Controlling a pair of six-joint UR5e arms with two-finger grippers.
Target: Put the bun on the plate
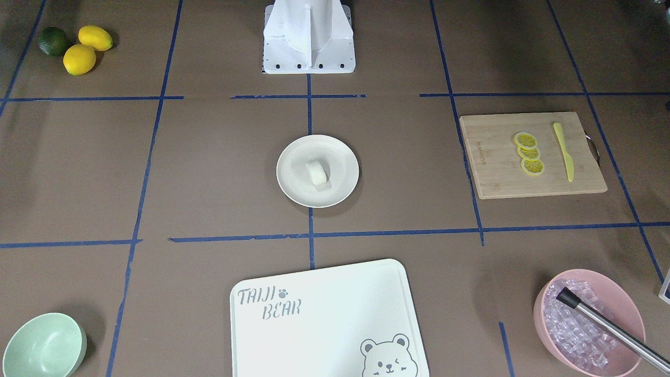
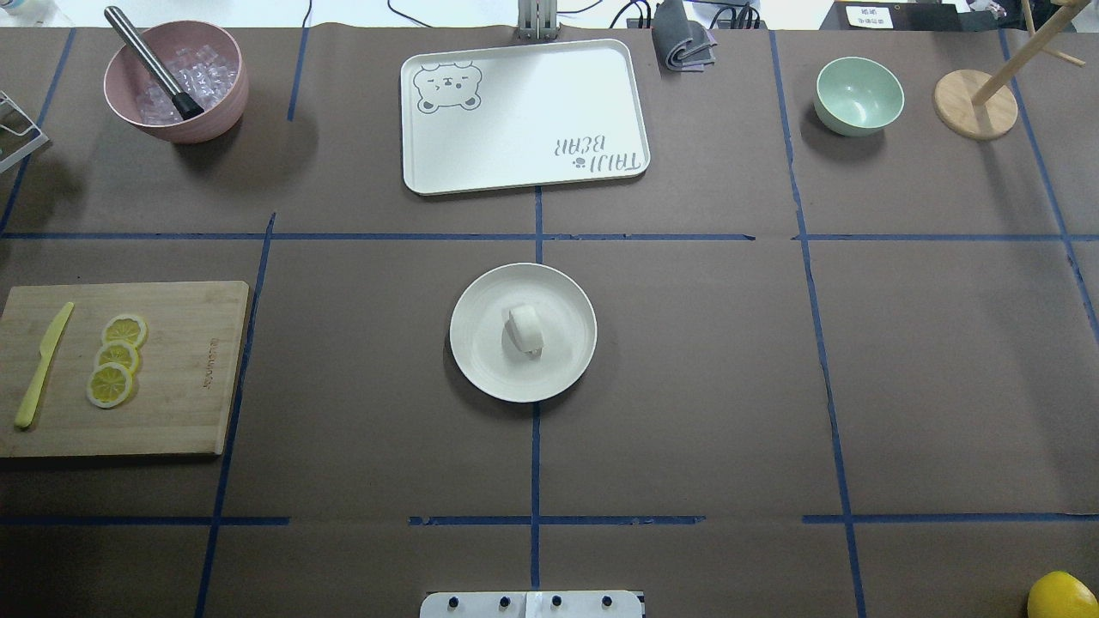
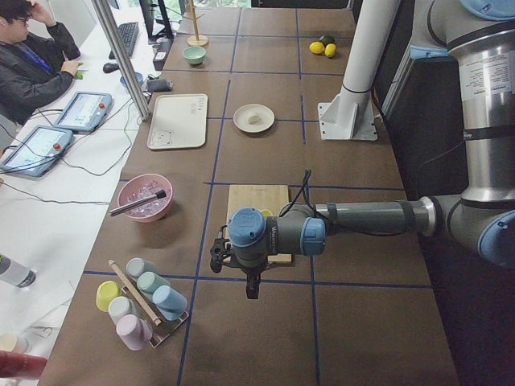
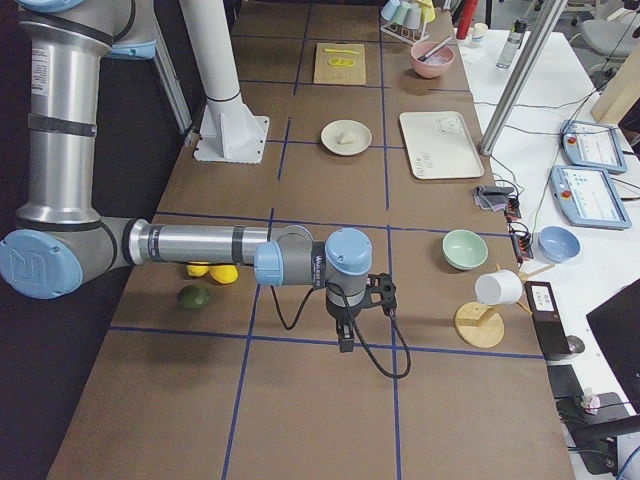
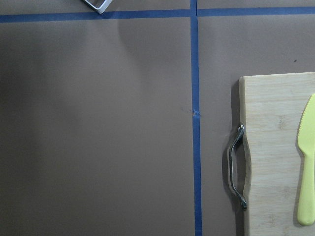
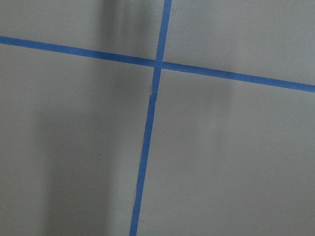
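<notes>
A small white bun [image 1: 317, 173] lies on its side in the middle of the round cream plate [image 1: 296, 188], at the table's centre. From overhead the bun [image 2: 525, 330] rests inside the plate [image 2: 481, 360] with nothing touching it. Neither gripper is near it. In the left side view my left gripper [image 3: 217, 256] hangs over the near end of the table by the wooden board. In the right side view my right gripper [image 4: 380, 292] hovers over bare table at the opposite end. Whether either gripper is open or shut I cannot tell.
A wooden board [image 2: 172, 378] carries three lemon slices [image 2: 116, 358] and a yellow knife [image 2: 41, 367]. A white bear board [image 2: 524, 120], a pink bowl of ice [image 2: 176, 81], a green bowl [image 2: 859, 94], a cup stand [image 2: 975, 103] and whole lemons [image 1: 86, 47] ring the table.
</notes>
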